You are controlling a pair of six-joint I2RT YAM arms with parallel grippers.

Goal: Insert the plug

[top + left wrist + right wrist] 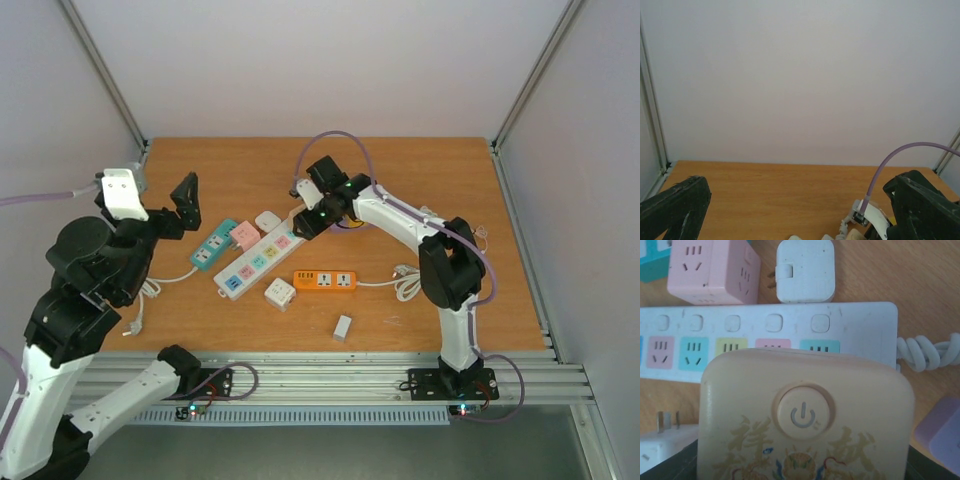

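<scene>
My right gripper (308, 222) is shut on a cream-yellow plug block (805, 415) with a round power button and printed characters. It holds the block just above the right end of the white power strip (770, 337), which has several pastel socket faces. The block hides the sockets right beneath it. Dark fingertips (675, 465) show at the block's lower corners. The strip lies diagonally in the top view (258, 258). My left gripper (182, 208) is open and empty, raised at the left, well clear of the strips. Its fingers (675, 205) frame the bare far tabletop.
A pink socket cube (245, 235) and a white adapter (266, 220) lie behind the white strip. A teal strip (214, 244) is to its left. An orange strip (325, 281), a white cube plug (279, 293) and a small white adapter (343, 327) lie nearer. A coiled white cable (930, 350) leaves the strip's end.
</scene>
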